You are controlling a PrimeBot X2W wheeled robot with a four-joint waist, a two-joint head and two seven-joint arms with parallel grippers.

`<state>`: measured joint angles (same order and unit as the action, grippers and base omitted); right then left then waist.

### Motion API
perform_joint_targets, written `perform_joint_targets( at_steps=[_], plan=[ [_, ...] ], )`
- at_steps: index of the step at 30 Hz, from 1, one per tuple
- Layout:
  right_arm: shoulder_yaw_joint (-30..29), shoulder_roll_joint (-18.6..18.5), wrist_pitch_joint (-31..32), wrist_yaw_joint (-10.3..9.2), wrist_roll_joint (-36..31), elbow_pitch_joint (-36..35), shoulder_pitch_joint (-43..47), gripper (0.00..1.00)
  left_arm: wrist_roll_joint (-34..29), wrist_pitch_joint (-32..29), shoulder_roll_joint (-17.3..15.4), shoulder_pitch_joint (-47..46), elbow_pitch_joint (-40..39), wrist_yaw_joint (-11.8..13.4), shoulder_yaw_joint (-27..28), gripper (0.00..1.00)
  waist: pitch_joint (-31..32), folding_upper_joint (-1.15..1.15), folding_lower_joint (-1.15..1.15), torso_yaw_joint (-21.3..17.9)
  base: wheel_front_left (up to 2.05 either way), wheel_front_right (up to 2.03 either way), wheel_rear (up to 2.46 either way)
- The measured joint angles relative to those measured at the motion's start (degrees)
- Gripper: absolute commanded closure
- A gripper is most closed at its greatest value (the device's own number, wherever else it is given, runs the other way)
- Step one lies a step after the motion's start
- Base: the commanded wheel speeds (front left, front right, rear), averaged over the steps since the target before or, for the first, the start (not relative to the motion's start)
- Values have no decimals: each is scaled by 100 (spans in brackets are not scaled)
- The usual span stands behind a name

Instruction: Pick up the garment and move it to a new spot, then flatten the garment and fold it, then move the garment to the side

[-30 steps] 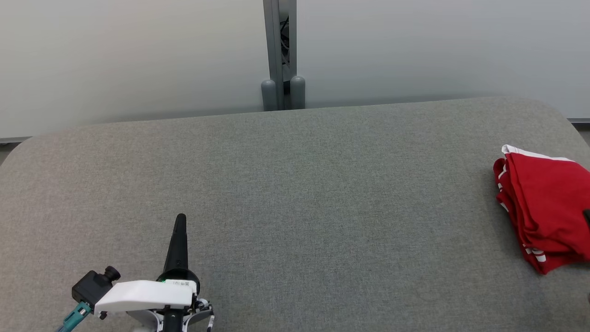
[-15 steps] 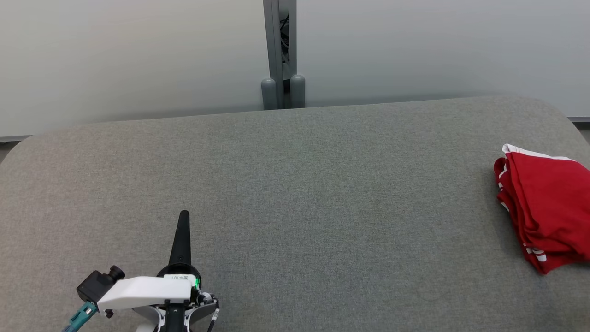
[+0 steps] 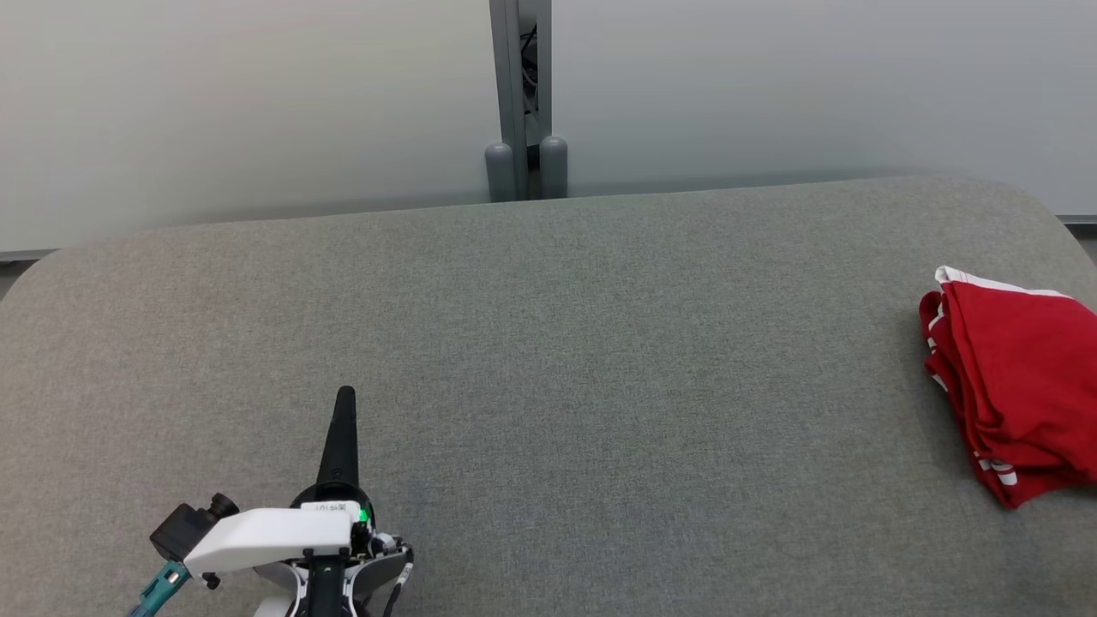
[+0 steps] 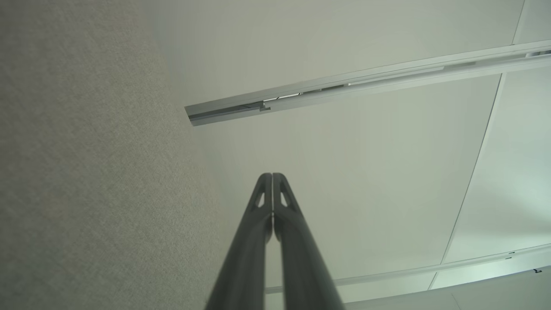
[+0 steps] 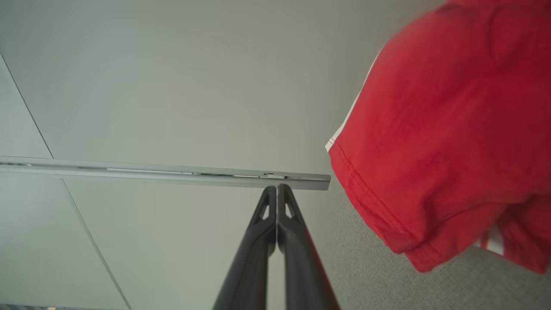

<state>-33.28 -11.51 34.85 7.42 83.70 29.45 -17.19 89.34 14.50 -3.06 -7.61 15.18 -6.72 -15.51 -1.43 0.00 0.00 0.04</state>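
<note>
Red garment (image 3: 1016, 377) lies folded at the table's (image 3: 548, 343) right edge. Left gripper (image 3: 344, 395) and right gripper (image 5: 277, 187) have fingers together, empty.

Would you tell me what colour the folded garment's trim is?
White trim on a red garment, clearest in the head view.

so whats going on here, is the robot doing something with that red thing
A two-armed robot is working on a red garment, which lies in a folded bundle at the right end of the grey padded table. Neither arm holds it. The left gripper is shut and empty over the near left part of the table. The right gripper is shut too, close beside the garment without gripping it. The fold and the move aside look done.
</note>
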Motion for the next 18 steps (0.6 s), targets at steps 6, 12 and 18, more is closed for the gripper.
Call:
perform_joint_targets(
  at_steps=[6,12,18],
  plan=[
    [-127,-37,136,0,240,81,-76,100,243,19,10,-88,21,-27,-26,100,-9,0,0,0,0,0,0],
    [-219,-77,259,0,457,131,-126,100,448,42,22,-108,46,-41,-55,100,-18,0,0,1,0,0,0],
    [-308,-103,353,0,614,174,-172,100,619,51,31,-126,65,-71,-77,100,-24,0,0,1,0,0,0]
  ],
)
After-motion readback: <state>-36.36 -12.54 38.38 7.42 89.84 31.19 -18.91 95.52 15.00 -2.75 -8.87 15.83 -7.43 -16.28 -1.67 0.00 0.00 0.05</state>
